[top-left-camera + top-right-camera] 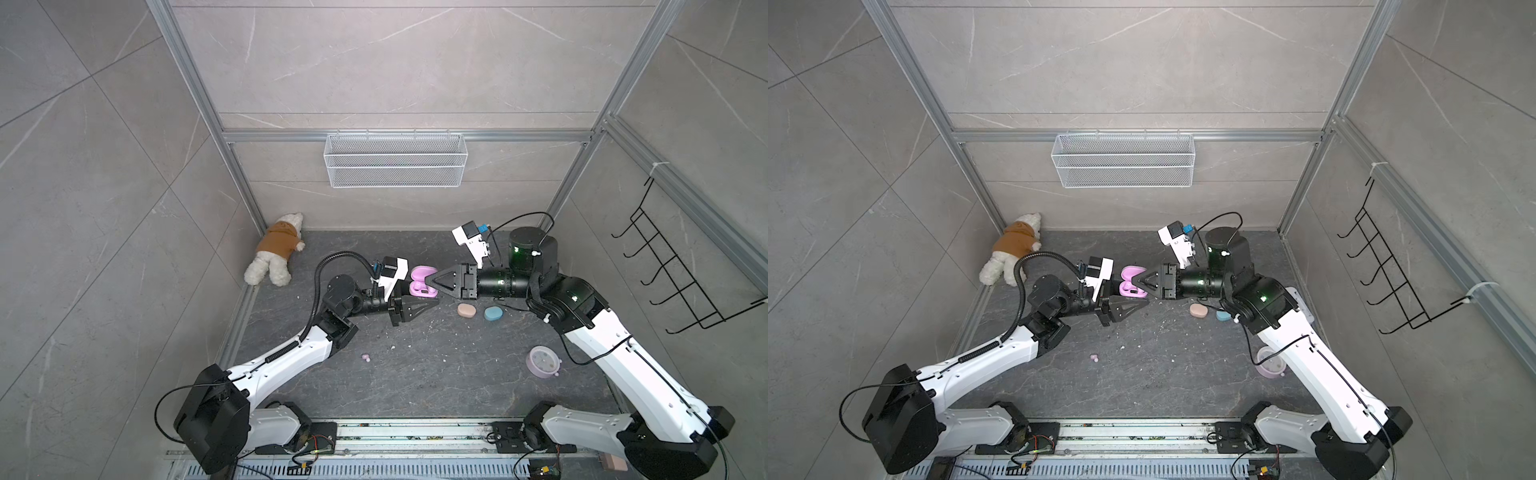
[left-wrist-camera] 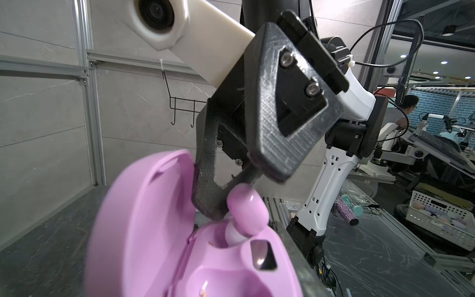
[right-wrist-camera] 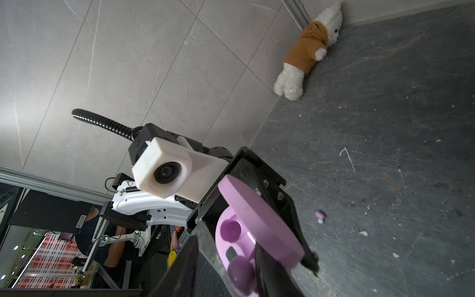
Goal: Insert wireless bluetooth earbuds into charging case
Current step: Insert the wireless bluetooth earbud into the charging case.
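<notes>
We record a white plush dog in a brown hooded top (image 1: 276, 254) lying in the far left corner of the dark grey stone-pattern tabletop (image 1: 436, 386).

A loose lilac bean-shaped earbud (image 1: 365, 357) lies on the tabletop, well apart from both grippers.

The left gripper (image 1: 432, 300) is clenched on the lilac oval plastic charging case (image 1: 420, 277). The case's lid stands open, and its base sits between the two black fingers.

A second lilac earbud (image 2: 246, 210) sits tilted in one socket of the case base. Its stem is down in the hollow and its rounded body stands above the rim. The neighbouring socket (image 3: 230, 230) holds nothing.

The right gripper (image 1: 428, 284) reaches in from the opposite side, with its tips over the case base. Its fingers (image 2: 208, 190) stand parted with the seated earbud between them. In the left wrist view one finger touches the earbud's side. In the right wrist view a gap shows on the other side. We judge the earbud released, not clamped.

To the right, a peach oval closed case (image 1: 466, 310) and a light blue oval closed case (image 1: 493, 313) lie just beside each other near the right arm. A lilac round plastic tub (image 1: 533, 371) stands nearer the front; its contents are too small to tell.
</notes>
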